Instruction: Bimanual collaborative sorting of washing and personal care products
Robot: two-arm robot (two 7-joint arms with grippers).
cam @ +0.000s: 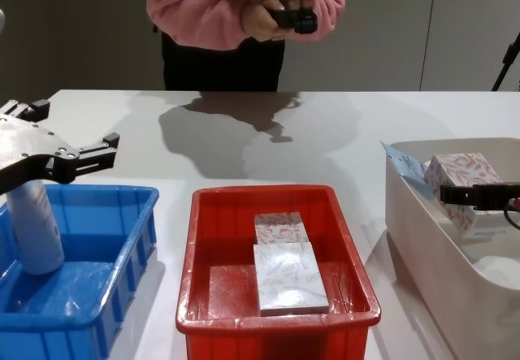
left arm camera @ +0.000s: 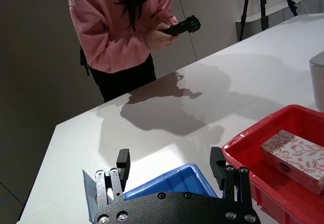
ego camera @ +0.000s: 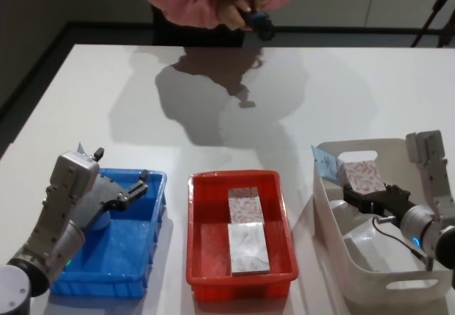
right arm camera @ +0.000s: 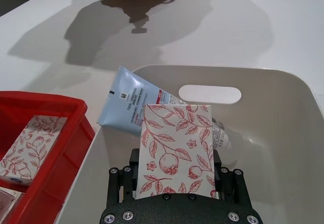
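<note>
Print on the pale blue tube (right arm camera: 132, 104) behind the right pincer (right arm camera: 174, 176) is unreadable; it clamps a red-leaf box (right arm camera: 174, 150). Left pincer (left arm camera: 172, 171) gapes wide, empty.

- the pale blue tube (right arm camera: 132, 107) is half hidden behind the red-leaf box (right arm camera: 174, 150); its print is too fine to read
- the white bottle's (cam: 32, 226) top is hidden behind the left arm
- the red-leaf box's lower edge is hidden by the right claw (right arm camera: 174, 191)
</note>
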